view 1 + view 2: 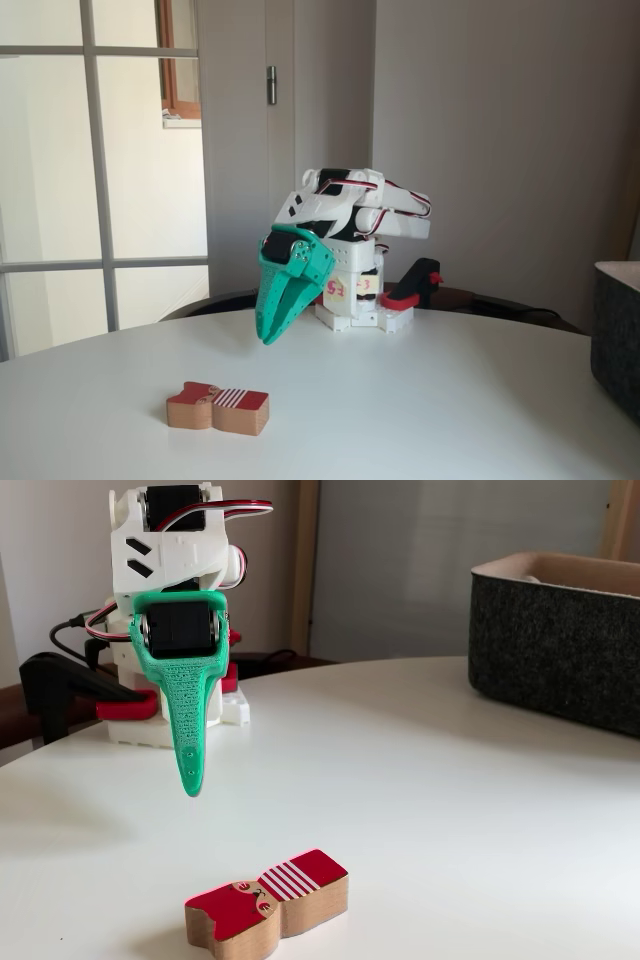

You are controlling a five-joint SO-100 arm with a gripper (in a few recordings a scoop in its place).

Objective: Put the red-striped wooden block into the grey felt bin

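Note:
The red-striped wooden block (218, 408) (268, 912) lies flat on the white table near its front edge, with the striped patch facing up. My green gripper (269, 337) (190, 786) points down and hangs above the table, behind the block in a fixed view and well clear of it. Its two fingers meet at the tips with nothing between them. The grey felt bin (616, 340) (556, 650) stands far off to the right in both fixed views, its pale rim showing.
The white arm base (361, 305) (140, 715) is clamped at the table's far edge with red clamps and cables beside it. The round white table (430, 400) stretches between the block and the bin. A window and wall stand behind.

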